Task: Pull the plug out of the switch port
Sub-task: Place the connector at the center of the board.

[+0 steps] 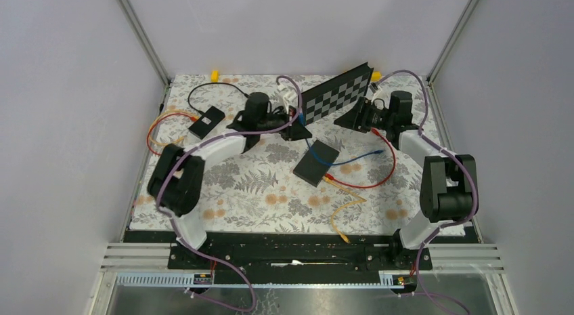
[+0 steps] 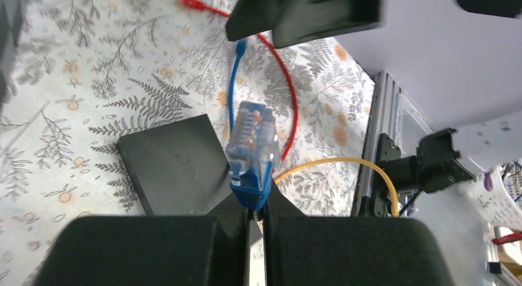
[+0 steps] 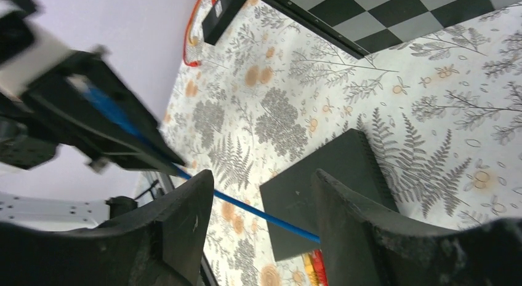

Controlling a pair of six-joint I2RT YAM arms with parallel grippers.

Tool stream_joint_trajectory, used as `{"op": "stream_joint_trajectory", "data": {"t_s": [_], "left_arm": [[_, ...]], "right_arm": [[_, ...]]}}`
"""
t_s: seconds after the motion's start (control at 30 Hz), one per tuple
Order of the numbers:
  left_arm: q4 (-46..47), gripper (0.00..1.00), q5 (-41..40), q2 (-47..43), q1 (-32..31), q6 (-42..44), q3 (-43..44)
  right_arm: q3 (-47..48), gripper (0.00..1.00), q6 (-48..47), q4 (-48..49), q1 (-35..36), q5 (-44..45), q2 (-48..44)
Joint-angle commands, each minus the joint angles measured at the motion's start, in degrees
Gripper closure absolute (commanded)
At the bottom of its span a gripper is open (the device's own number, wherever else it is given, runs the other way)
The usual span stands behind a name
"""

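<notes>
The black switch box (image 1: 316, 162) lies flat mid-table, with a red plug and a yellow plug (image 1: 329, 181) still in its near edge. My left gripper (image 1: 296, 129) is shut on the blue plug (image 2: 250, 152), which is out of the switch and held above it; its clear tip points away from the fingers (image 2: 237, 215). The switch (image 2: 169, 169) lies below and slightly to the right. The blue cable (image 1: 359, 154) trails right. My right gripper (image 1: 348, 118) is open and empty, above the switch (image 3: 326, 187) and the blue cable (image 3: 258, 213).
A tilted checkerboard panel (image 1: 337, 95) stands at the back. A small black box (image 1: 207, 122) with black and red leads lies back left. A red cable (image 1: 372, 183) and a yellow cable (image 1: 342, 213) loop over the floral mat.
</notes>
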Motion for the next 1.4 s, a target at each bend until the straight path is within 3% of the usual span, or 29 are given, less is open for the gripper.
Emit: {"op": "stream_joint_trajectory", "data": {"t_s": [0.0, 0.2, 0.37, 0.53, 0.63, 0.77, 1.1, 1.23, 1.37], "left_arm": [[4.2, 1.0, 6.2, -12.0, 4.1, 4.1, -5.9], [1.0, 1.0, 3.7, -20.1, 13.5, 6.5, -10.3], [-1.2, 1.0, -1.8, -24.5, 21.7, 8.1, -11.7], [-1.4, 1.0, -11.8, -24.7, 23.7, 13.9, -12.8], [-1.2, 1.0, -14.8, -20.4, 23.7, 14.6, -11.4], [-5.5, 0.92, -18.0, -12.4, 23.7, 15.1, -5.0], [-19.6, 0.68, -21.5, 3.6, 20.3, 20.6, 12.7], [-27.5, 0.61, -24.8, 10.0, 16.7, 24.9, 21.9], [-33.0, 0.49, -30.3, 15.7, 14.6, 25.3, 30.1]], "right_arm": [[3.4, 0.34, -9.6, -8.2, -0.2, 1.9, -4.9], [3.6, 0.33, -16.8, -15.7, -0.6, 4.5, -8.6], [2.2, 0.33, -18.5, -16.1, -0.8, 5.9, -11.0], [2.2, 0.33, -18.4, -15.9, -1.0, 5.5, -10.4], [2.5, 0.33, -18.0, -15.9, -0.9, 5.2, -9.3], [2.2, 0.33, -18.0, -15.9, -1.1, 5.1, -8.9], [2.3, 0.33, -18.1, -16.1, -1.8, 5.0, -8.0], [2.4, 0.33, -18.3, -16.4, -2.0, 5.0, -7.7], [2.4, 0.33, -18.7, -16.8, -2.3, 5.1, -7.8]]}}
